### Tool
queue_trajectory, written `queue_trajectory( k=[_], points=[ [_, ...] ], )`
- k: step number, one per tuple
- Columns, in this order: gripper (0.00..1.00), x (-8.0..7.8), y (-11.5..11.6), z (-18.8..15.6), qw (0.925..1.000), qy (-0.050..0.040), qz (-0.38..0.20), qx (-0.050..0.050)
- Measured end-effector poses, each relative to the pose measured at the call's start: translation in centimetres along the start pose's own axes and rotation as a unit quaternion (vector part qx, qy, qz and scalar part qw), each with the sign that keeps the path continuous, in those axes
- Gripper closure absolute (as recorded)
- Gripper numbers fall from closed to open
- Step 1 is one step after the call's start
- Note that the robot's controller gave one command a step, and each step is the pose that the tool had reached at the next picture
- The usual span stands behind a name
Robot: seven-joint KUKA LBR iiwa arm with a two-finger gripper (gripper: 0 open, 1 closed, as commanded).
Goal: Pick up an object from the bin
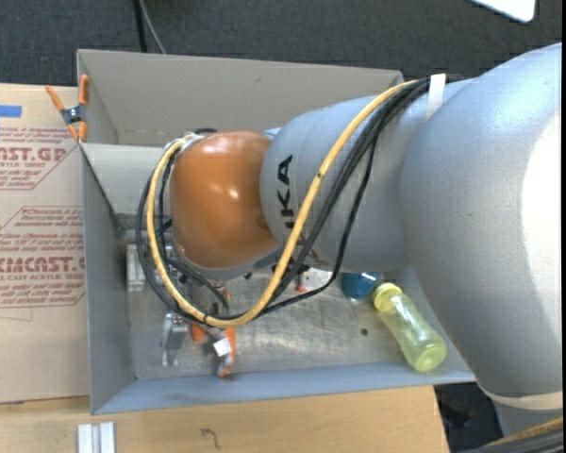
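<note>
My gripper reaches down under the arm's orange cover into the bin's left front part, close to the floor. Most of it is hidden by the cover and cables. Just right of it, by the front wall, lies a small orange and white thing. A pale upright piece stands at the left wall behind the gripper.
A translucent yellow bottle with a yellow cap lies at the front right of the bin. A blue thing peeks out from under the arm beside it. The arm covers the bin's middle and back.
</note>
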State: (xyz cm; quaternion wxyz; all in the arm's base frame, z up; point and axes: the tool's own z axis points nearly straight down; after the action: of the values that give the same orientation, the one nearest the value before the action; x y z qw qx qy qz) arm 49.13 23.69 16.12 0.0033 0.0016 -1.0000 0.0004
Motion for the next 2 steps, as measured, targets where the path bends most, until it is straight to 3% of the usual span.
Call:
queue_trajectory(
  k=[1,2],
  points=[
    [0.00,-0.2,-0.1,-0.3,1.0000,-0.0033,0.001,-0.001],
    [0.00,-0.7,-4.0,0.7,0.9998,-0.0038,0.018,-0.002]
  ],
)
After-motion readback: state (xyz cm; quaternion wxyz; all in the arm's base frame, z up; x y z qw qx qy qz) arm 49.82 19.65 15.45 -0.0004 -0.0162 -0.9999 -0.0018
